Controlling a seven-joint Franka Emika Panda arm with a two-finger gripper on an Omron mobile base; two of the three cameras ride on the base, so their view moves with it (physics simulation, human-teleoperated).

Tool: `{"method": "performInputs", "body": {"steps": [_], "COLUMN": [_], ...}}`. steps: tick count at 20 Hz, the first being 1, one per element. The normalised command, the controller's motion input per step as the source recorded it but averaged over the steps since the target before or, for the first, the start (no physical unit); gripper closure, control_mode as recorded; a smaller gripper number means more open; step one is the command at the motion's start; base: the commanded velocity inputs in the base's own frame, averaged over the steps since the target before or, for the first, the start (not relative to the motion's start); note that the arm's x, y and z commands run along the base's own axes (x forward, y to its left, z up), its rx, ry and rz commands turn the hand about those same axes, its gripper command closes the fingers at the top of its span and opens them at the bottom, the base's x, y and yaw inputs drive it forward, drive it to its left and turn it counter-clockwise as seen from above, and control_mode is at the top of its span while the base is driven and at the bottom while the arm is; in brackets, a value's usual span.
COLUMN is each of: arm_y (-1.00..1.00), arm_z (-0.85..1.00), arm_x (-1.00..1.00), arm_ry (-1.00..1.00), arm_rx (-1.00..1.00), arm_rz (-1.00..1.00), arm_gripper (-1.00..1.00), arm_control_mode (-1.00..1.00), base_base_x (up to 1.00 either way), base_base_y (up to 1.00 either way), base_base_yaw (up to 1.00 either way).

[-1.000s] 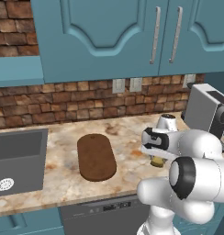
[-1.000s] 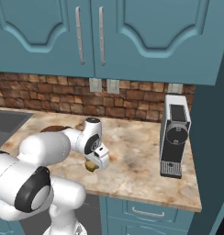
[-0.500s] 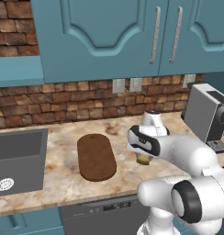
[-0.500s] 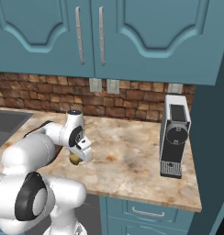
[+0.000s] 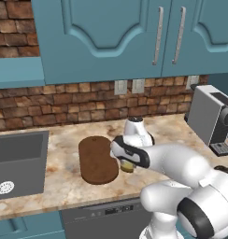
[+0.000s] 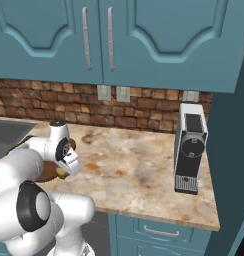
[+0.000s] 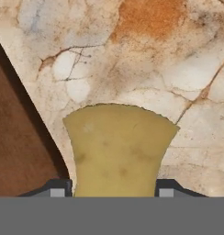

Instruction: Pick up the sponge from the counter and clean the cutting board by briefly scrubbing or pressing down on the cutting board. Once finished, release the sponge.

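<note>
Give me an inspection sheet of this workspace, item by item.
Surface: marbled counter, bare around the board.
Job's things: sponge held between the fingers, pinched at the sides, just beside the cutting board; the board lies flat near the sink.
Clutter: coffee machine on the counter's right end.
Grippers: gripper shut on the sponge.
Cables: nothing seen.
Surroundings: brick wall with outlets, blue cabinets above.

A home kitchen: teal cabinet doors (image 5: 106, 37) with metal handles hang over a brick backsplash (image 5: 64, 100) with wall outlets (image 5: 121, 87). The marbled stone bench (image 6: 139, 170) carries a coffee machine (image 6: 190, 147), a grey sink basin (image 5: 17, 161) is set into it, and drawers (image 6: 159, 230) sit below.
</note>
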Motion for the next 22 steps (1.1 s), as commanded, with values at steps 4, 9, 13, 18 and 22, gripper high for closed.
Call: {"method": "performInputs", "body": {"steps": [4, 9, 13, 18, 22], "arm_y": [0.46, 0.41, 0.15, 0.27, 0.32], "arm_z": [0.03, 0.0, 0.0, 0.0, 0.0], "arm_x": [0.0, 0.04, 0.18, 0.12, 0.0], "arm_ry": [0.02, 0.04, 0.06, 0.04, 0.05], "arm_rx": [0.0, 0.0, 0.0, 0.0, 0.0], "arm_rz": [0.0, 0.0, 0.0, 0.0, 0.0], "arm_gripper": [1.0, 1.0, 1.0, 1.0, 1.0], "arm_control_mode": [-1.0, -1.0, -1.0, -1.0, -1.0], "base_base_x": [0.0, 0.0, 0.0, 0.0, 0.0], "base_base_y": [0.0, 0.0, 0.0, 0.0, 0.0], "base_base_yaw": [0.0, 0.0, 0.0, 0.0, 0.0]}}
